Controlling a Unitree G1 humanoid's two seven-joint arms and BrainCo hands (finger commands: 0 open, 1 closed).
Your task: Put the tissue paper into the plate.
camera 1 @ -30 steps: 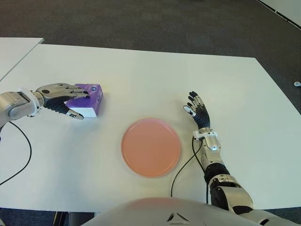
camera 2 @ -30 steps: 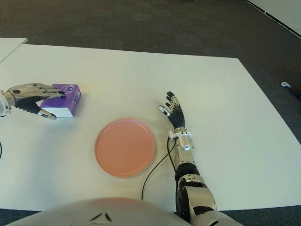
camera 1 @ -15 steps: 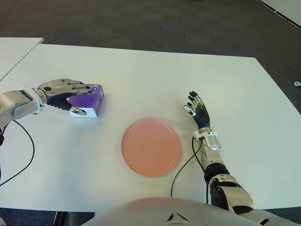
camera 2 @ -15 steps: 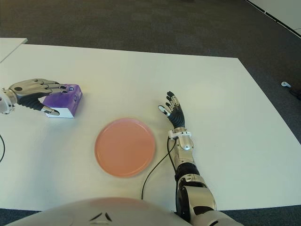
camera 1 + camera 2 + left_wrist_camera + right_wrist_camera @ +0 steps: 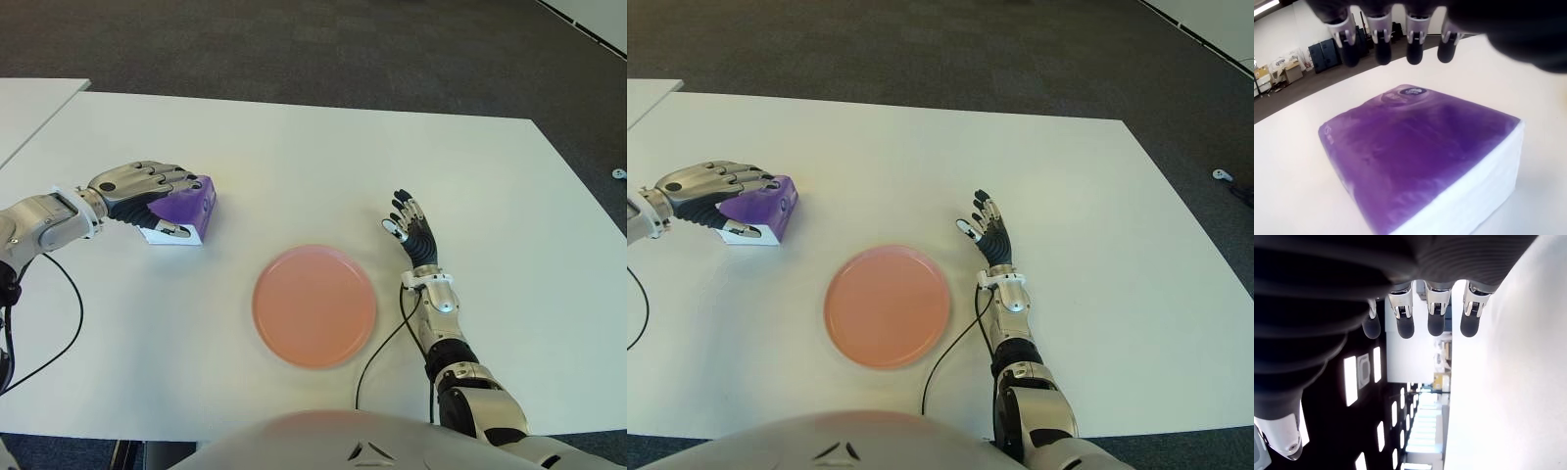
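- I have the left hand [image 5: 137, 188] hovering over the tissue pack [image 5: 184, 208], a purple-wrapped block on the table [image 5: 294, 147] at the robot's left, well apart from the plate [image 5: 314, 305].
- Finger state: in the left wrist view the four fingertips [image 5: 1381, 46] hang past the far edge of the pack, open and clear of its top; in the left eye view the thumb [image 5: 168, 230] hovers clear of the near white side. I judge the grasp as not yet begun.
- To do this step well, I close fingers and thumb on opposite sides evenly; the film wrapper looks slick and the block soft, so I squeeze firmly before lifting.
- The right hand [image 5: 411, 231] shows just right of the plate, fingers extended, holding nothing.
- A cable [image 5: 377, 357] runs near the plate's right rim; nothing lies between pack and plate.
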